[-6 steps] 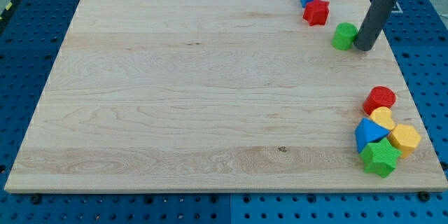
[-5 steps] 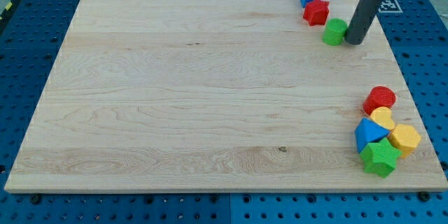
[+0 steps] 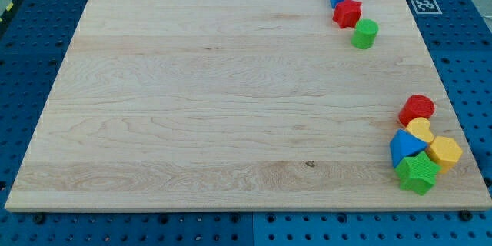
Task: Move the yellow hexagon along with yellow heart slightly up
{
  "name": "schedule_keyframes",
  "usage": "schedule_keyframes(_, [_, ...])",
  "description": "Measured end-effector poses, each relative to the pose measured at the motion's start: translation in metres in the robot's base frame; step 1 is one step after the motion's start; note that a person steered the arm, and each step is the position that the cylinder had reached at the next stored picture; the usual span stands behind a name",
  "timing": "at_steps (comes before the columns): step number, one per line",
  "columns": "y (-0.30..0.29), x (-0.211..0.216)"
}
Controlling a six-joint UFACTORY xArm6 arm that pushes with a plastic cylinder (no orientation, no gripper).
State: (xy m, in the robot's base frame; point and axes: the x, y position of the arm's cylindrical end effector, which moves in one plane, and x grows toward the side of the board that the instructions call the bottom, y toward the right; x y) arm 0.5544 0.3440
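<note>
Our tip was out of view, so we couldn't place the touching yellow heart (image 3: 419, 129) and yellow hexagon (image 3: 444, 152); approaching beneath them came next.

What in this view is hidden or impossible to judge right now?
- My tip: outside the camera view, so its position relative to the blocks is unknown.
- Yellow heart block: lower edge hidden by the blue triangular block.
- Yellow hexagon block: contact with the heart is unclear in the tight cluster.
</note>
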Motion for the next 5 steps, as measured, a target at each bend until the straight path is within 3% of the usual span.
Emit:
schedule_keyframes(1, [-0.001, 0.050])
schedule_keyframes(2, [-0.011, 0.058])
schedule_keyframes(5, [-0.090, 0.024])
